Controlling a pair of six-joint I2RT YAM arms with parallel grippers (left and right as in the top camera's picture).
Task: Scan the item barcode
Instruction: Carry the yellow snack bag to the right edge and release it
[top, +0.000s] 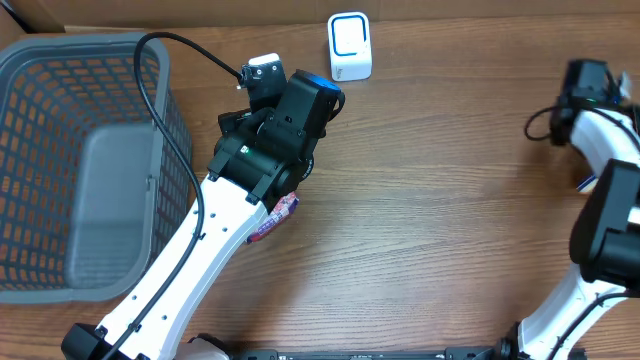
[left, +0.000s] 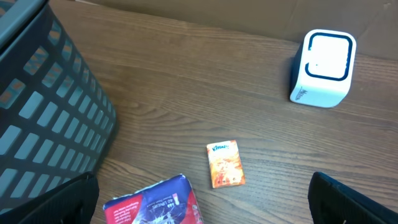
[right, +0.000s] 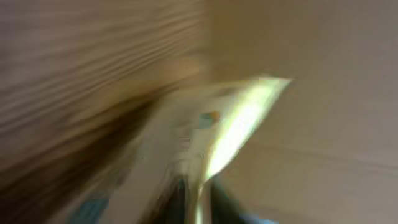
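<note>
wooden table (top: 430, 230) with a grey basket (top: 40, 60), white scanner (top: 350, 46), small orange packet (left: 226, 164) and red-blue pouch (left: 155, 204)

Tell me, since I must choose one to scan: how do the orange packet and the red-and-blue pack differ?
The orange packet is smaller than the red-and-blue pack. The orange packet lies nearer the white scanner, the red-and-blue pack nearer the basket. Both lie on the table.
</note>
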